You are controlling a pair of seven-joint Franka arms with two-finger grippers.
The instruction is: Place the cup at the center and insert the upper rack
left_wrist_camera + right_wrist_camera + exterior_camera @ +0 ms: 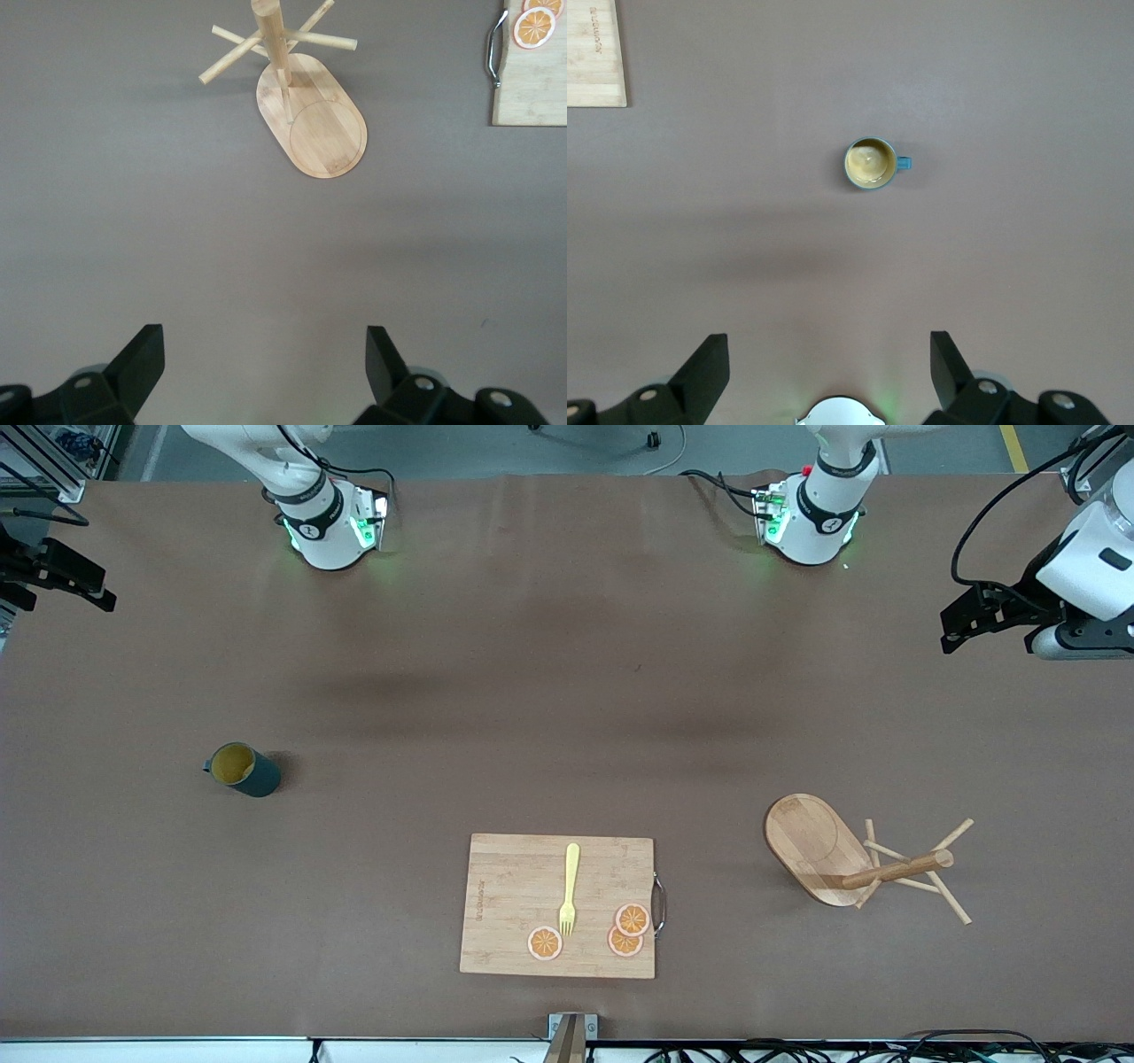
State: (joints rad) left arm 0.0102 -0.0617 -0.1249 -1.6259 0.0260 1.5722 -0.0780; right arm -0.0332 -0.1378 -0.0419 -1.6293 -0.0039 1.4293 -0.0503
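The cup (244,770), dark teal with a yellowish inside, stands upright on the table toward the right arm's end; it also shows in the right wrist view as the cup (872,163). The upper rack (819,849), a wooden stand with an oval base, a post and crossing pegs, stands toward the left arm's end and shows in the left wrist view as the rack (312,131). My left gripper (264,356) hangs open high over bare table, well short of the rack. High over the table near its own base, my right gripper (829,356) is open and empty too.
A rectangular wooden cutting board (505,903) lies near the table's front edge. On it are a yellow fork (569,888) and three orange slices (631,919). A metal handle (658,903) is on its side toward the rack. The brown table (567,708) between the arms' bases and the board is bare.
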